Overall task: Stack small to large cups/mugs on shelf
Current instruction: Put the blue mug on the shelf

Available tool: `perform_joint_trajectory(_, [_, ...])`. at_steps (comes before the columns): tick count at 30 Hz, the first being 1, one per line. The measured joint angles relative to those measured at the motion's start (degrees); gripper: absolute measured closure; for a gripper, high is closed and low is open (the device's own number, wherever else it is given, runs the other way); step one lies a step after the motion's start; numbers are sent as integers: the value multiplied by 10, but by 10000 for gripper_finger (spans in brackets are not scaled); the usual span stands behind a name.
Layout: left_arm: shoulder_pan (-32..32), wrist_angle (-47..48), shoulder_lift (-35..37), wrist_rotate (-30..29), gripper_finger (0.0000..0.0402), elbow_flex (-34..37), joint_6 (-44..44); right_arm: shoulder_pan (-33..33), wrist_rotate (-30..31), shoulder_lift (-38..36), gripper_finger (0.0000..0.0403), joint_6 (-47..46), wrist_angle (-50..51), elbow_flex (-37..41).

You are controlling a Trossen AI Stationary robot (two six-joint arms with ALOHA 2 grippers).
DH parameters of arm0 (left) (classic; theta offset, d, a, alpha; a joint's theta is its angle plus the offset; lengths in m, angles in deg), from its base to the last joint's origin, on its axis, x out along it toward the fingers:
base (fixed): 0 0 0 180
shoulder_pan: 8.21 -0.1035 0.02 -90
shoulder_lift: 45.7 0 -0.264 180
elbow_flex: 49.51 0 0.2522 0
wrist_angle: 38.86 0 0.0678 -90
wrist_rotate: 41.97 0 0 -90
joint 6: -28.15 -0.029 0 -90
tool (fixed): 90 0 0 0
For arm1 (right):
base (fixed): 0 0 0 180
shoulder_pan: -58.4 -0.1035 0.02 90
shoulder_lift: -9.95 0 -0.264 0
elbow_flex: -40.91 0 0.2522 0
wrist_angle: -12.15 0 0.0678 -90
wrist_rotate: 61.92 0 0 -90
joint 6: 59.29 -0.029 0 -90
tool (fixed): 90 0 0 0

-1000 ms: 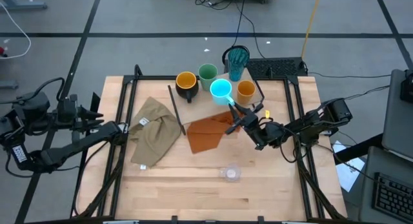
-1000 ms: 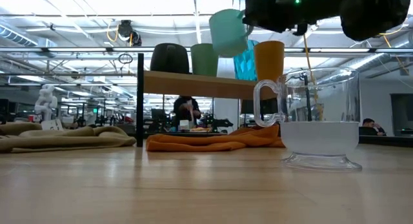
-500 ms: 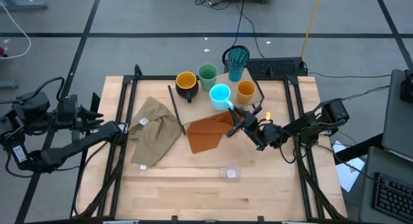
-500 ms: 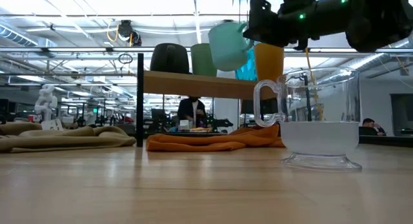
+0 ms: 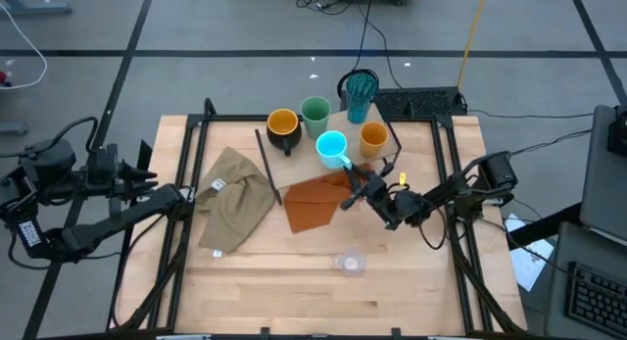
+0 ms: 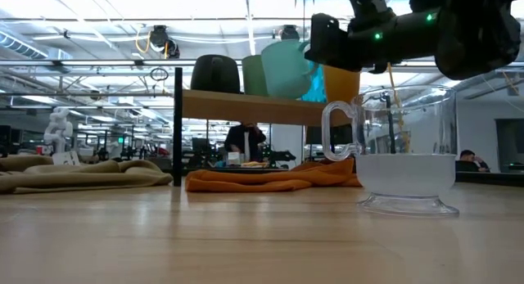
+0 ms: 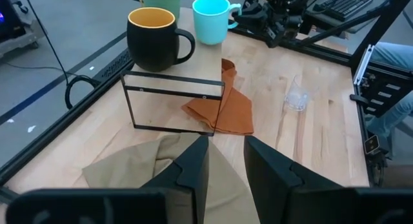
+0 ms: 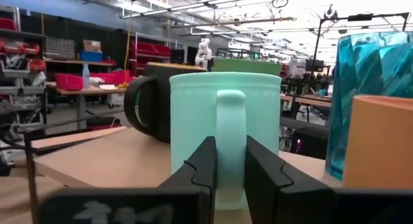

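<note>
Wooden tabletop (image 5: 294,281) framed by black rails, seen in a large workshop hall with benches and ceiling lights behind. At the far middle of the table stands the shelf (image 5: 333,173), a low plywood board on thin black legs.

Right gripper (image 5: 350,170): reaches in from the right, jaws closed on the handle of the bright blue mug (image 5: 332,146), which it holds at the shelf's near edge; in the low view the mug (image 6: 286,69) sits tilted, its base at about board level, and whether it touches the board cannot be told. Left gripper (image 7: 222,162): waits at the far left beyond the table edge, fingers slightly apart, holding nothing.

Progress, judged from the layout: four vessels already stand on the shelf, the black mug (image 5: 282,127) at the left, the green cup (image 5: 314,112) next to it, the teal ribbed tumbler (image 5: 361,93) at the back edge, and the orange cup (image 5: 372,138) at the right. The blue mug is being placed between them. The small clear glass (image 5: 349,263) stands alone on the near tabletop, well apart from the shelf, and remains to be moved. No cup is yet nested in another, so ordering by size appears unfinished.

An olive cloth (image 5: 233,198) and an orange cloth (image 5: 315,201) lie on the table. No legible brand or writing is visible.
</note>
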Motion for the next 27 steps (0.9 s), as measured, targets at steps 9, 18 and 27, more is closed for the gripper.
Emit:
perform_joint_trajectory(9, [0, 0, 0, 0, 304, 0, 3, 8, 0, 4, 365, -5, 17, 0])
perform_joint_trajectory(18, [0, 0, 0, 0, 304, 0, 8, 9, 0, 4, 365, -4, 17, 0])
perform_joint_trajectory(27, [0, 0, 0, 0, 304, 0, 9, 17, 0, 4, 316, -5, 8, 0])
